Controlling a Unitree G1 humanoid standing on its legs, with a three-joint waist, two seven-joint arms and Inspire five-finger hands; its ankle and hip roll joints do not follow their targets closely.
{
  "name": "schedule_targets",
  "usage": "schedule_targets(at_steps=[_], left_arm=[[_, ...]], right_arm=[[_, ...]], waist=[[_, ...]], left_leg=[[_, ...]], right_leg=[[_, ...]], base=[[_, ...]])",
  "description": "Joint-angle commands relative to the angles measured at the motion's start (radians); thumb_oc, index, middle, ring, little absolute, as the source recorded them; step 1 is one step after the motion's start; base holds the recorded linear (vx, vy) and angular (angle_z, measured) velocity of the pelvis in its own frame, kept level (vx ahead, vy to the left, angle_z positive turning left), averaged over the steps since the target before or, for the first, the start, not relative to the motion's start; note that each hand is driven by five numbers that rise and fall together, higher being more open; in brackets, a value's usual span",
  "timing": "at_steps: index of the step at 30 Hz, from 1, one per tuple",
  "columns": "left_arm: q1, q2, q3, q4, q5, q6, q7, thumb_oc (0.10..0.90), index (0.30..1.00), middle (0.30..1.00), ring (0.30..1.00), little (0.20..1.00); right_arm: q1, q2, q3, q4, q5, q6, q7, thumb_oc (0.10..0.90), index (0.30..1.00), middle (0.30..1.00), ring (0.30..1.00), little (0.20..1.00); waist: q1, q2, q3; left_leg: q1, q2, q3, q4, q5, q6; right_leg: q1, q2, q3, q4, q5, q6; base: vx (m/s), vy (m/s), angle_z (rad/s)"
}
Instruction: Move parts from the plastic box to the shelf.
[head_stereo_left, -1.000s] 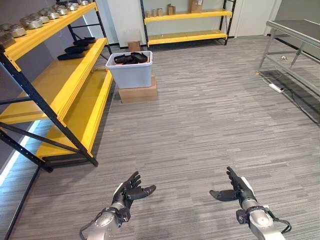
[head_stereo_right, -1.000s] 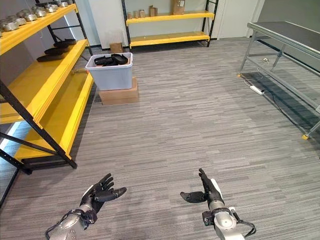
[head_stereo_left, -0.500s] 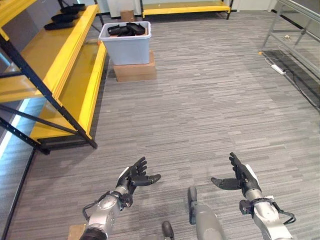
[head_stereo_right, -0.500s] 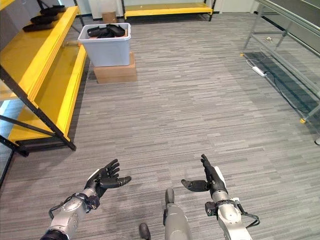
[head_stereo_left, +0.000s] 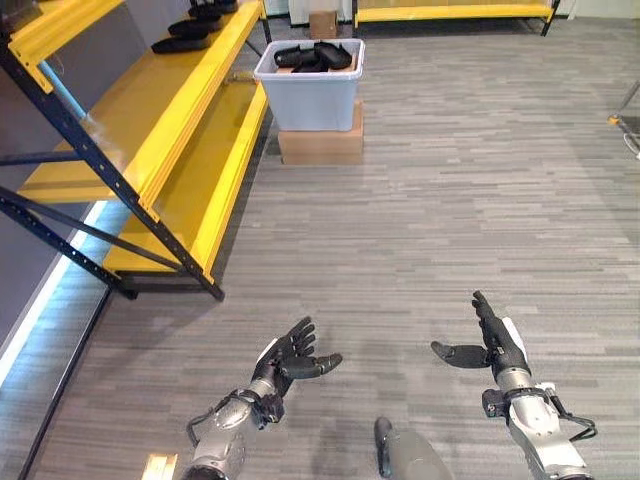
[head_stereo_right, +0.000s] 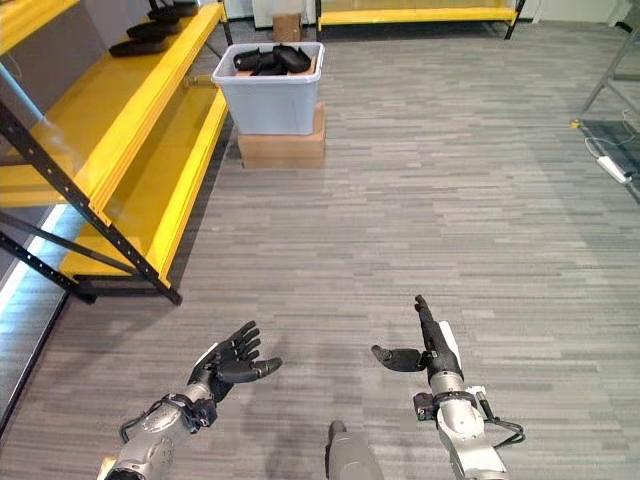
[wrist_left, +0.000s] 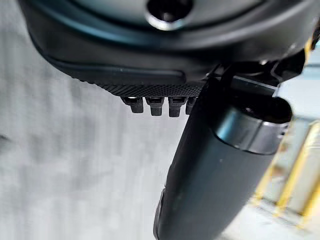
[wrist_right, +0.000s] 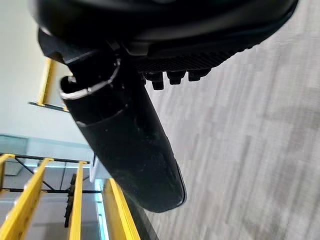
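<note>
Standing well back from the box (head_stereo_left: 308, 88), we hold both hands out low in front of us with nothing in them: the left hand (head_stereo_left: 293, 355) has its fingers spread and relaxed, and the right hand (head_stereo_left: 493, 346) is straight-fingered with the thumb out to the side. The parts (head_stereo_left: 312, 56) lie in a dark heap inside the box, which sits on a carton (head_stereo_left: 320, 143) just beside the end of the yellow shelf (head_stereo_left: 180, 100). A few dark parts (head_stereo_left: 186, 30) already rest on the middle level of that shelf.

The likely trouble, as we judge it, is the approach. The shelf's dark upright (head_stereo_left: 110, 175) and its diagonal brace (head_stereo_left: 70, 235) jut toward our left side, so drifting left on the way in could catch the left arm on the frame. The box looks perched on a carton hardly wider than itself, so a clumsy reach or a push on the rim could slide or tip it. The parts overlap, and lifting one may drag another over the edge.

Open room lies ahead and to our right, where the grey floor (head_stereo_left: 450, 230) is bare. That is the safer lane.
</note>
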Motion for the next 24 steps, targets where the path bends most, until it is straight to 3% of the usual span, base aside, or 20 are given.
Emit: schedule_targets(at_steps=[1,4,5,7,8,9,13,14,15,16,17,19,21,22,23,24], left_arm=[[-0.069,-0.001,0.009,-0.103,-0.031,-0.127,-0.010,0.900,1.000,1.000,1.000,1.000],[-0.089,-0.011,0.009,-0.116,-0.108,-0.131,-0.003,0.900,1.000,1.000,1.000,1.000],[-0.095,-0.027,0.017,-0.110,-0.203,-0.118,-0.022,0.900,1.000,1.000,1.000,1.000],[-0.098,-0.036,0.023,-0.101,-0.167,-0.130,-0.017,0.900,1.000,1.000,1.000,1.000],[-0.091,-0.033,0.028,-0.092,-0.127,-0.134,-0.008,0.900,1.000,1.000,1.000,1.000],[-0.079,-0.025,0.034,-0.086,-0.094,-0.147,-0.011,0.900,1.000,1.000,1.000,1.000],[-0.058,0.003,0.057,-0.089,-0.088,-0.144,-0.019,0.900,1.000,1.000,1.000,1.000],[-0.044,0.020,0.070,-0.070,-0.093,-0.157,-0.040,0.900,1.000,1.000,1.000,1.000],[-0.039,0.025,0.075,-0.065,-0.096,-0.160,-0.050,0.900,1.000,1.000,1.000,1.000],[-0.032,0.032,0.085,-0.058,-0.097,-0.165,-0.059,0.900,1.000,1.000,1.000,1.000],[-0.018,0.037,0.104,-0.042,-0.085,-0.186,-0.060,0.900,1.000,1.000,1.000,1.000],[-0.009,0.040,0.118,-0.028,-0.067,-0.201,-0.045,0.900,1.000,1.000,1.000,1.000],[-0.003,0.036,0.134,-0.006,-0.042,-0.222,-0.018,0.900,1.000,1.000,1.000,1.000],[-0.003,0.036,0.136,-0.003,-0.039,-0.224,-0.015,0.900,1.000,1.000,1.000,1.000],[-0.007,0.035,0.143,0.039,0.073,-0.254,0.105,0.900,1.000,1.000,1.000,1.000],[-0.012,0.037,0.142,0.045,0.078,-0.258,0.120,0.900,1.000,1.000,1.000,1.000]], right_arm=[[-0.038,-0.042,-0.029,-0.055,-0.015,-0.091,-0.037,0.900,1.000,1.000,1.000,1.000],[-0.043,-0.056,-0.035,-0.070,-0.029,-0.088,-0.080,0.900,1.000,1.000,1.000,1.000],[-0.045,-0.057,-0.040,-0.063,-0.018,-0.092,-0.078,0.900,1.000,1.000,1.000,1.000],[-0.034,-0.053,-0.037,-0.074,-0.011,-0.093,-0.081,0.900,1.000,1.000,1.000,1.000],[-0.022,-0.047,-0.033,-0.082,-0.023,-0.095,-0.080,0.900,1.000,1.000,1.000,1.000],[-0.016,-0.043,-0.031,-0.084,-0.025,-0.102,-0.067,0.900,1.000,1.000,1.000,1.000],[-0.022,-0.036,-0.027,-0.084,-0.013,-0.105,-0.041,0.900,1.000,1.000,1.000,1.000],[-0.040,-0.036,-0.008,-0.083,0.000,-0.118,-0.015,0.900,1.000,1.000,1.000,1.000],[-0.043,-0.035,0.000,-0.087,0.002,-0.118,-0.015,0.900,1.000,1.000,1.000,1.000],[-0.046,-0.035,0.012,-0.090,0.002,-0.107,-0.009,0.900,1.000,1.000,1.000,1.000],[-0.054,-0.036,0.035,-0.085,0.014,-0.097,0.005,0.900,1.000,1.000,1.000,1.000],[-0.065,-0.038,0.053,-0.074,0.024,-0.094,0.025,0.900,1.000,1.000,1.000,1.000],[-0.077,-0.039,0.076,-0.058,0.035,-0.099,0.055,0.900,1.000,1.000,1.000,1.000],[-0.078,-0.038,0.078,-0.056,0.036,-0.100,0.057,0.900,1.000,1.000,1.000,1.000],[-0.098,-0.042,0.103,-0.049,0.045,-0.113,0.112,0.900,1.000,1.000,1.000,1.000],[-0.102,-0.043,0.106,-0.052,0.048,-0.112,0.117,0.900,1.000,1.000,1.000,1.000]], waist=[[-0.029,-0.014,-0.079],[-0.043,0.002,-0.091],[-0.048,0.007,-0.106],[-0.050,0.008,-0.114],[-0.029,-0.015,-0.116],[-0.009,-0.022,-0.109],[0.018,-0.042,-0.096],[0.040,-0.046,-0.086],[0.049,-0.044,-0.083],[0.064,-0.038,-0.081],[0.089,-0.030,-0.080],[0.107,-0.030,-0.078],[0.119,-0.035,-0.073],[0.119,-0.038,-0.070],[0.124,-0.032,-0.054],[0.124,-0.030,-0.052]], left_leg=[[0.006,0.052,0.028,0.077,0.029,0.008],[0.022,0.056,0.044,0.112,0.063,-0.014],[0.008,0.074,0.075,0.191,0.148,-0.043],[-0.046,0.096,0.074,0.334,0.195,-0.070],[-0.147,0.033,0.050,0.413,0.166,-0.031],[-0.204,-0.011,0.037,0.412,0.120,-0.003],[-0.269,-0.024,0.056,0.275,0.081,0.038],[-0.313,-0.012,0.076,0.117,0.104,0.034],[-0.322,-0.006,0.072,0.036,0.125,0.026],[-0.332,0.009,0.054,-0.080,0.176,0.008],[-0.341,0.052,0.008,-0.225,0.271,-0.024],[-0.347,0.094,-0.031,-0.320,0.305,-0.041],[-0.379,0.145,-0.078,-0.335,0.291,-0.052],[-0.379,0.147,-0.082,-0.335,0.289,-0.053],[-0.373,0.183,-0.111,-0.332,0.292,-0.062],[-0.367,0.185,-0.107,-0.328,0.294,-0.065]], right_leg=[[-0.057,-0.011,0.051,-0.081,0.045,0.050],[-0.067,0.004,0.033,-0.059,0.010,0.027],[-0.042,0.017,0.007,-0.079,-0.007,0.001],[0.003,0.033,0.002,-0.110,-0.030,-0.014],[0.042,0.024,0.015,-0.152,-0.006,-0.017],[0.073,0.029,0.034,-0.164,-0.006,-0.007],[0.119,0.034,0.060,-0.175,-0.007,0.007],[0.180,0.041,0.079,-0.188,-0.025,0.014],[0.208,0.045,0.087,-0.197,-0.034,0.017],[0.248,0.054,0.100,-0.210,-0.049,0.022],[0.300,0.062,0.124,-0.221,-0.074,0.023],[0.337,0.058,0.150,-0.222,-0.094,0.026],[0.362,0.044,0.175,-0.207,-0.116,0.029],[0.366,0.040,0.177,-0.205,-0.120,0.030],[0.372,0.018,0.197,-0.151,-0.166,0.039],[0.372,0.016,0.196,-0.145,-0.171,0.040]], base=[[0.17,-0.151,-0.07],[0.22,-0.232,0.07],[0.21,-0.253,0.27],[0.23,-0.310,0.34],[0.20,-0.269,0.20],[0.18,-0.198,0.02],[0.17,-0.026,-0.23],[0.34,0.085,-0.07],[0.44,0.118,-0.29],[0.53,0.115,-0.58],[0.45,0.091,-0.72],[0.43,0.074,-0.72],[0.37,0.072,-0.89],[0.56,0.220,-0.74],[0.50,0.210,-0.56],[0.57,0.242,-0.45]])
